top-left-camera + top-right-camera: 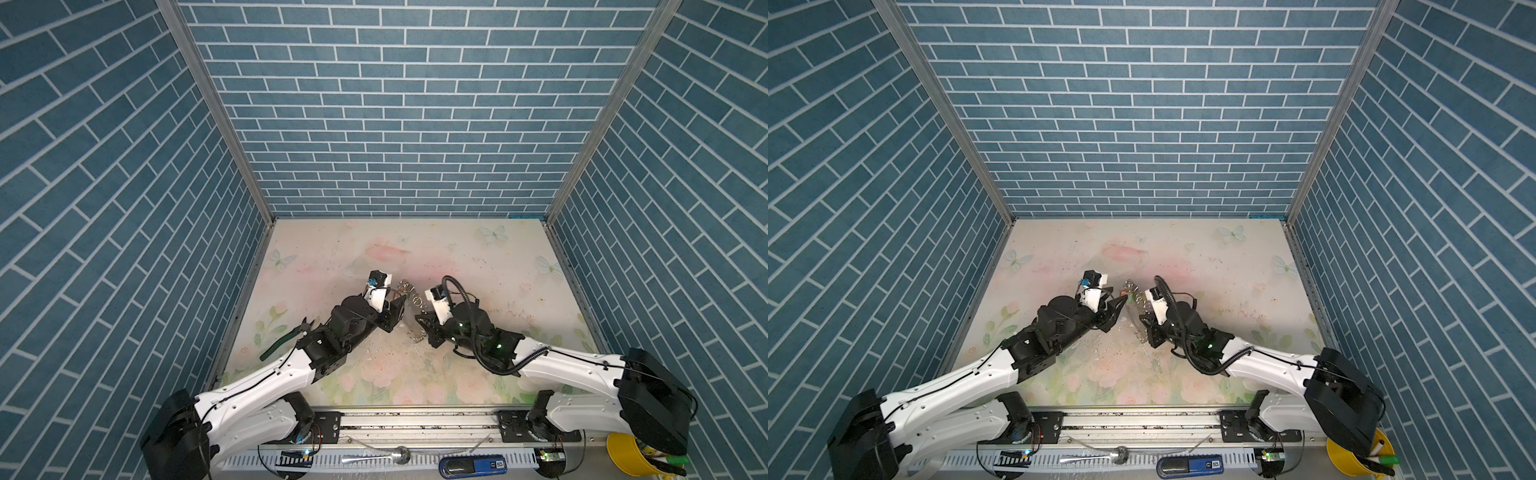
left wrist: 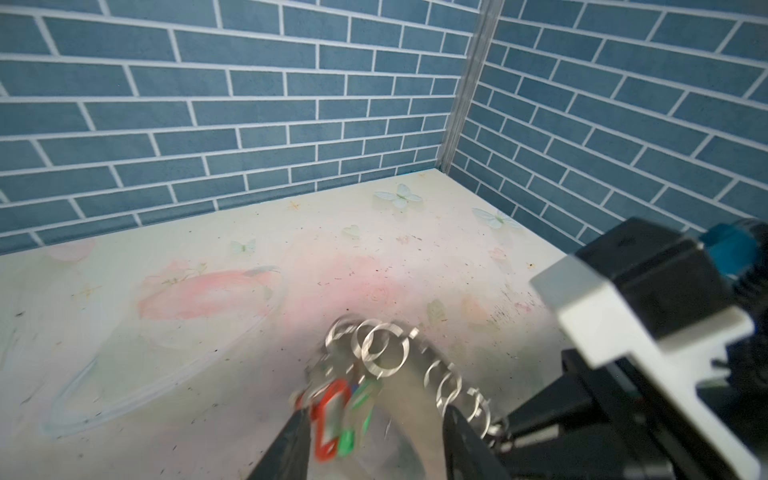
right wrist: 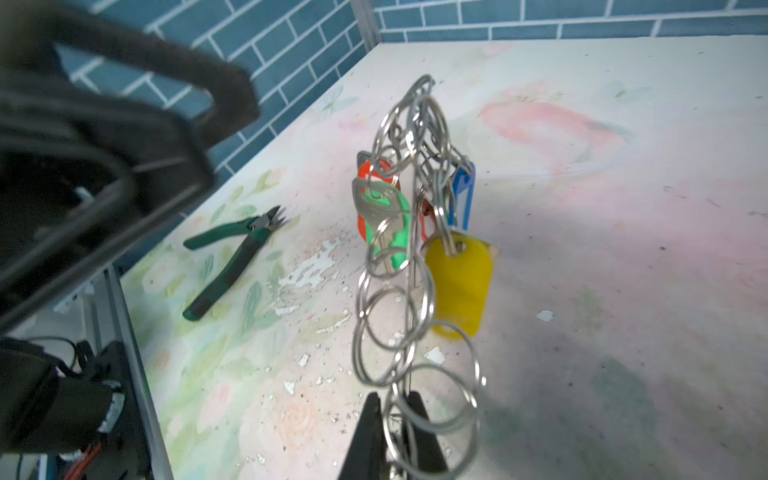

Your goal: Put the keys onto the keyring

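My claw (image 3: 394,400) grips the keyring (image 3: 415,124), its 2 black fingers (image 3: 368,432) pinched together on the silver rings, and the chain runs away from them over the counter (image 3: 623,270). The keys (image 3: 374,205) sit bunched on the chain with 4 tags showing: an orange tag (image 3: 363,224), a green tag (image 3: 400,239), a blue tag (image 3: 463,195) and a yellow tag (image 3: 457,282). Green-handled pliers (image 3: 232,253) lie flat on the counter, well apart. The other arm (image 3: 83,145) shows black and blurred against the blue brick wall (image 3: 291,41).
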Tool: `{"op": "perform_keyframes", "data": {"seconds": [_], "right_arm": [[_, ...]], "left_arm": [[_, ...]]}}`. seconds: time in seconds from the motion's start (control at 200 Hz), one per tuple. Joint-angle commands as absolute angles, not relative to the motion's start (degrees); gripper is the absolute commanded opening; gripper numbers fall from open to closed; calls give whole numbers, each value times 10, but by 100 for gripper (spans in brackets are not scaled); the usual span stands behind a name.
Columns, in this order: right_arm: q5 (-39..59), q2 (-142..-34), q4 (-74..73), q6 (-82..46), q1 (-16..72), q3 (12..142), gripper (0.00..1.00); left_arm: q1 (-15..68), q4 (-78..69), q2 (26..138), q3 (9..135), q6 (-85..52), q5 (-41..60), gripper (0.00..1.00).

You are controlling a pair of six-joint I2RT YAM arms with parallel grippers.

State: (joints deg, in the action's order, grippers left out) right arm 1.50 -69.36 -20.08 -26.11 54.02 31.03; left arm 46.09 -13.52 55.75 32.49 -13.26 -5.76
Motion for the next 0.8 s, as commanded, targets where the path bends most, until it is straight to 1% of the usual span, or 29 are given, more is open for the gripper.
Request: {"op": "perform_keyframes", "data": {"seconds": [0.0, 0.065, 0.165, 0.275, 0.375, 0.54, 0.64, 0.715, 0.795], "right_arm": [[55, -659, -246, -353, 503, 272, 0], [85, -638, -279, -373, 488, 254, 0], [126, -618, -314, -381, 476, 242, 0], [165, -601, -348, -375, 471, 234, 0], [206, -598, -370, -367, 470, 235, 0], [229, -583, -403, -364, 469, 226, 0], [228, -570, -411, -360, 468, 220, 0], [239, -568, -423, -359, 468, 220, 0], [253, -574, -436, -359, 468, 221, 0]], "left_arm": [[425, -104, 529, 293, -151, -44, 59], [399, -125, 517, 266, -172, -4, 64], [356, -185, 518, 231, -193, 114, 66], [340, -264, 534, 204, -200, 211, 69], [335, -323, 560, 195, -203, 278, 71], [307, -427, 594, 178, -248, 344, 71], [288, -454, 610, 175, -270, 366, 73], [284, -472, 625, 177, -283, 388, 73], [284, -523, 642, 175, -307, 413, 71]]}}
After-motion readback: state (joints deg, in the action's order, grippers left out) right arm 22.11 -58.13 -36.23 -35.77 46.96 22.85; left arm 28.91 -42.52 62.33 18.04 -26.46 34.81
